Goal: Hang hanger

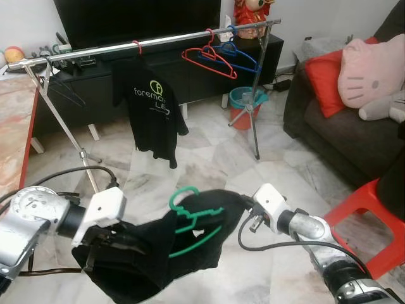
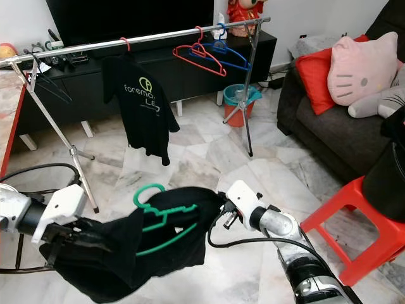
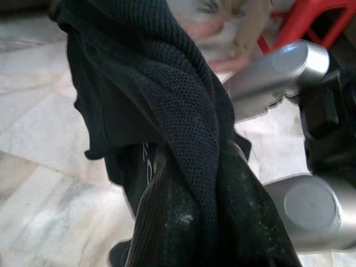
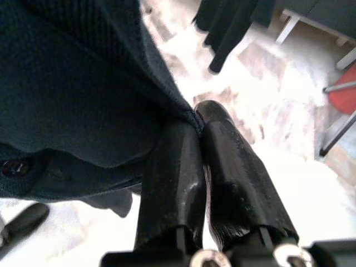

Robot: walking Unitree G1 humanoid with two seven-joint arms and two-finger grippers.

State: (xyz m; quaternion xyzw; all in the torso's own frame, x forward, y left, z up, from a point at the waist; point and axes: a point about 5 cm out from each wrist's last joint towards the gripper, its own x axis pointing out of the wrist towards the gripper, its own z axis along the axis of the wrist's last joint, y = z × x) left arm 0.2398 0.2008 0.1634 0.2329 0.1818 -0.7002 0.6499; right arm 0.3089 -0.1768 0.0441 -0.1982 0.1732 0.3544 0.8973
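A black garment (image 1: 158,253) hangs between my two arms, low in front of me, with a green hanger (image 1: 190,221) threaded into it and its hook sticking up. My left gripper (image 1: 111,244) is shut on the garment's left side; in the left wrist view the knit cloth (image 3: 183,111) is pinched between the fingers (image 3: 167,222). My right gripper (image 1: 243,202) is shut on the garment's right edge, the hem (image 4: 183,111) caught at its fingertips (image 4: 206,119). Ahead stands a silver clothes rail (image 1: 164,41).
On the rail hang a black printed T-shirt (image 1: 149,104) on a red hanger, then an empty red hanger (image 1: 209,60) and a blue hanger (image 1: 237,57). A red stool (image 1: 367,215) stands at my right, a dark sofa (image 1: 335,133) with cushions beyond. A red bin with a teal liner (image 1: 243,104) sits by the rail's right leg.
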